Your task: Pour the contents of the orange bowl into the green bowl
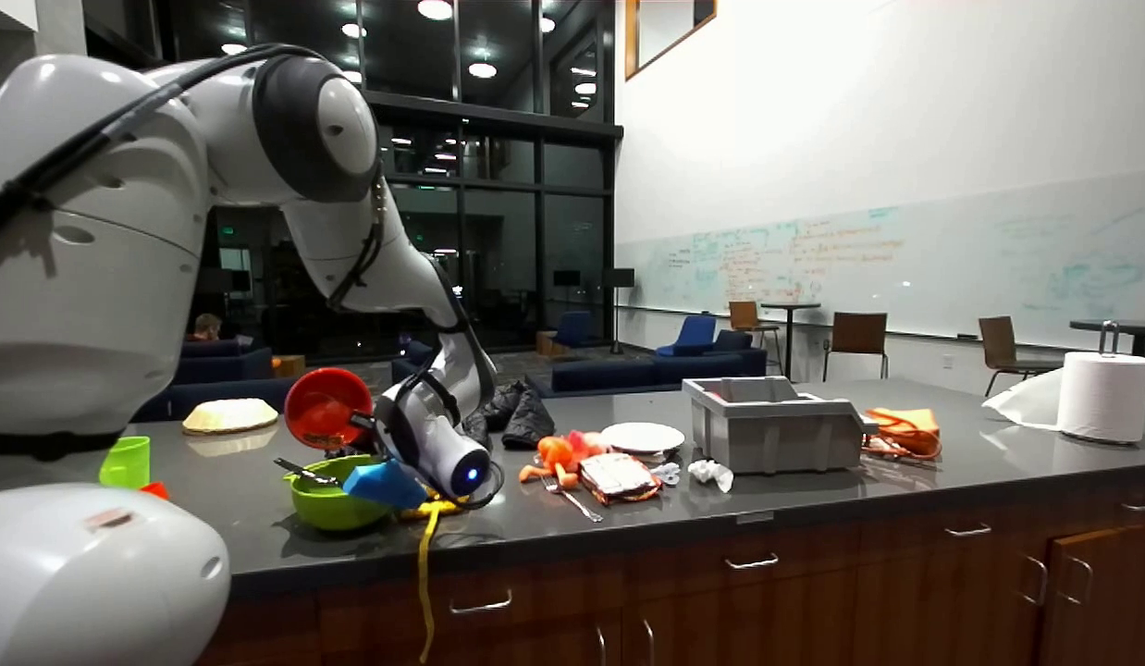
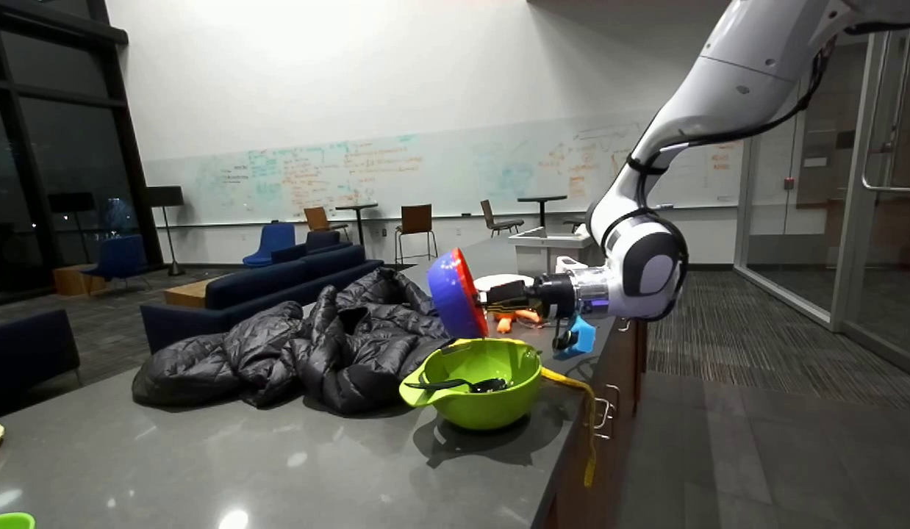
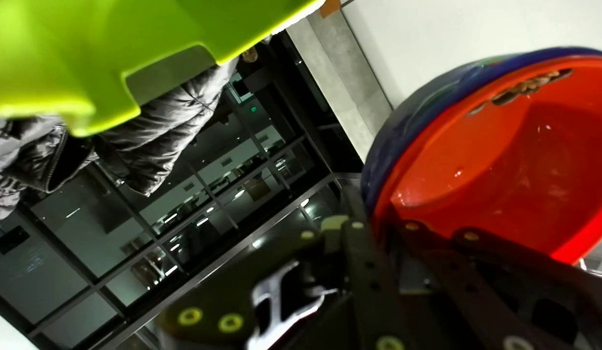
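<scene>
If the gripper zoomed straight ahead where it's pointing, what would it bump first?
The orange bowl is straight ahead, but the gripper holds its rim, so it'd come along. Past that, the way looks free, but depth is unclear.

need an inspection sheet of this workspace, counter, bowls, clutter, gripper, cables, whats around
Surface: gray counter, glossy, lights reflected in it.
Job's things: orange bowl tipped above the green bowl; brown bits inside its low side; dark spoon in the green bowl.
Clutter: black jacket, gray bin, white plate, fork; yellow strap hangs over the edge.
Gripper: shut on the orange bowl's rim.
Cables: black cable strapped along the arm.
Surroundings: blue couch, whiteboard, apparently a person's head.
</scene>
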